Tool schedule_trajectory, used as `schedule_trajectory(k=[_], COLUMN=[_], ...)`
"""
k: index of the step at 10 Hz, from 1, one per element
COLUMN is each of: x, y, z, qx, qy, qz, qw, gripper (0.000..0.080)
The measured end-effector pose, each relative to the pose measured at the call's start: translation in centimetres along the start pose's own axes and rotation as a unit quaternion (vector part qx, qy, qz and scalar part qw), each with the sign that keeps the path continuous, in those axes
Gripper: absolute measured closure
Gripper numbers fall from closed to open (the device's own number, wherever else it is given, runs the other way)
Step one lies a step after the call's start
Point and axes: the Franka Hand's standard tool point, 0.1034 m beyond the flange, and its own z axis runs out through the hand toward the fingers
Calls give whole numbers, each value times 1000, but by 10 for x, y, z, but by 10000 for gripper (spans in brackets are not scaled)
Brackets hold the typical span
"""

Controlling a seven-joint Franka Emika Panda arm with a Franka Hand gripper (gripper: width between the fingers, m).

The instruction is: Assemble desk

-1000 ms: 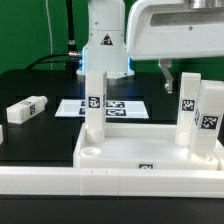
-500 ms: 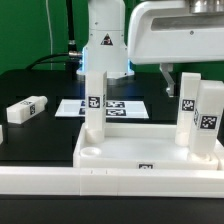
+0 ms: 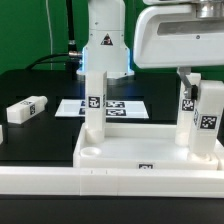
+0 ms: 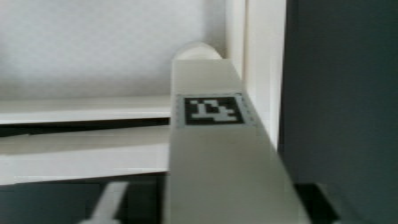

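Nearest ran the rail [image 3: 40, 186]; just behind it the desk top [image 3: 140, 151] lay flat on the black table [image 3: 40, 140]; three legs stood upright in it, the left leg [image 3: 93, 112] on the exterior view's left, the front right leg [image 3: 210, 122] and rear right leg [image 3: 187, 115] on its right; the claw [image 3: 187, 76] sat around the front right leg's top, and whether it gripped could not be told; a loose leg [image 3: 25, 108] lay well off to the left; the marker board [image 3: 125, 106] lay beyond.
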Motion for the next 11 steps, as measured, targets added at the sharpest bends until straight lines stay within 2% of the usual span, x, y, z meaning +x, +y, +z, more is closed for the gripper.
schedule_trajectory(k=[4,6,8,11], x=[0,0,-4,-5], y=[1,2,4,7], z=[0,1,0,1], qx=[0,0,-1,-1], qy=[0,0,3,3], qz=[35,120,216,373], qw=[999,993,976,928], gripper=[510,510,509,509])
